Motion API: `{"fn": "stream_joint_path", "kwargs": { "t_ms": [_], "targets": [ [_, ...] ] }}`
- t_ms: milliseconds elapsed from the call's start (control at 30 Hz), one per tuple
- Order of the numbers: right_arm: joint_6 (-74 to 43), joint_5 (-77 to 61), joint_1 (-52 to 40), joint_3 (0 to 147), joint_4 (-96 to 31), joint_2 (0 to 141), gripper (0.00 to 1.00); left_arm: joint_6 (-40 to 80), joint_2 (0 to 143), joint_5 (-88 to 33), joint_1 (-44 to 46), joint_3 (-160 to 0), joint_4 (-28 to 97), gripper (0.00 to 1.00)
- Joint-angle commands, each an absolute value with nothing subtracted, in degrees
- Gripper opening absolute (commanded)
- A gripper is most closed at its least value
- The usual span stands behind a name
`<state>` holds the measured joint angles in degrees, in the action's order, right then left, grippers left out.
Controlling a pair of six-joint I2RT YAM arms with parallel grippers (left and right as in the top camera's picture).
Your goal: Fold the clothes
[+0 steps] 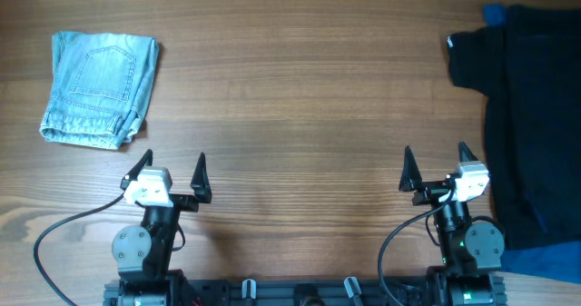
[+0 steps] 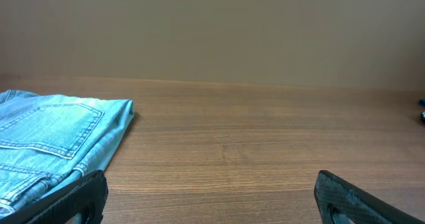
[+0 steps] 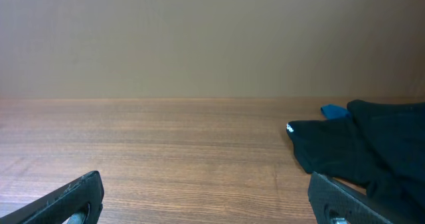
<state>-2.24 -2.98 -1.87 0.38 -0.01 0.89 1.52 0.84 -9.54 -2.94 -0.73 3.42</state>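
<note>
The clothes, a pair of light-blue denim shorts (image 1: 100, 88), lie folded into a compact block at the far left of the table, a stitched back pocket facing up. The left wrist view shows them too, the shorts (image 2: 56, 144) low at the left. My left gripper (image 1: 174, 163) sits near the front edge, to the right of and nearer than the shorts, open with bare wood between its fingers. Near the front right my right gripper (image 1: 436, 154) is open as well and holds nothing.
A black garment (image 1: 526, 115) lies along the right edge over a dark blue fabric (image 1: 554, 261), just right of my right gripper. In the right wrist view the black garment (image 3: 372, 147) reaches close to the right finger. Wooden tabletop (image 1: 300, 97) spans between.
</note>
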Motion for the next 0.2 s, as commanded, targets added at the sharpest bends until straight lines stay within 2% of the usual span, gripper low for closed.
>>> {"fn": "stream_joint_path", "kwargs": {
  "t_ms": [0,167],
  "targets": [
    [-1.50,-3.86,-1.58,0.30,0.16,0.43,1.00,0.40,0.16,-10.46,-2.57,-0.36,3.42,1.00],
    [-1.52,-3.86,-1.58,0.30,0.16,0.43,0.99,0.40,0.16,-10.44,-2.57,-0.36,3.40,1.00]
  ]
}}
